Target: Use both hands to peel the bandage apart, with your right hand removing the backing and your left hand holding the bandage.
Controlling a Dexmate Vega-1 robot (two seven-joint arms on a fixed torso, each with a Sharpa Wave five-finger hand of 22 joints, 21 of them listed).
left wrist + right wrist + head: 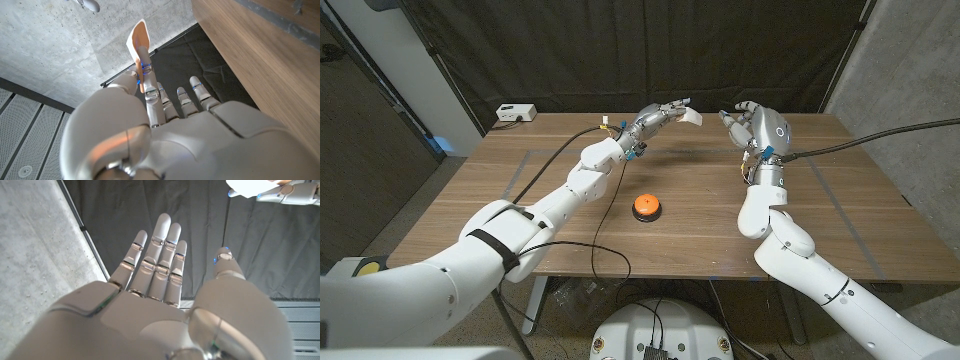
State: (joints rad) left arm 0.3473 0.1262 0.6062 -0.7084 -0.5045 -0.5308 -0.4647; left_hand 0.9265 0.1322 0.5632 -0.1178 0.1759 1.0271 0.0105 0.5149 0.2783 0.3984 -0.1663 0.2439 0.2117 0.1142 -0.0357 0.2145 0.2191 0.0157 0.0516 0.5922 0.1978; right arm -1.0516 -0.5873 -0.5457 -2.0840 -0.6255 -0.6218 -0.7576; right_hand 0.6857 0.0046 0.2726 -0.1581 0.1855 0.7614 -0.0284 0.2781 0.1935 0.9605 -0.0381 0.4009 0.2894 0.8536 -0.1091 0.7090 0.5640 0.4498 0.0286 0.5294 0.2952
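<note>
Black curtains hang behind the wooden desk (690, 200), where an orange round button (647, 207) sits mid-surface. Above the far side, the left hand (658, 119) pinches a pale tan bandage strip (692, 117); the right hand (752, 124) is raised nearby, fingers spread. Left wrist view: the bandage (139, 41) is grasped between fingers (143, 70). Right wrist view: released fingers (160, 255) hold nothing.
</note>
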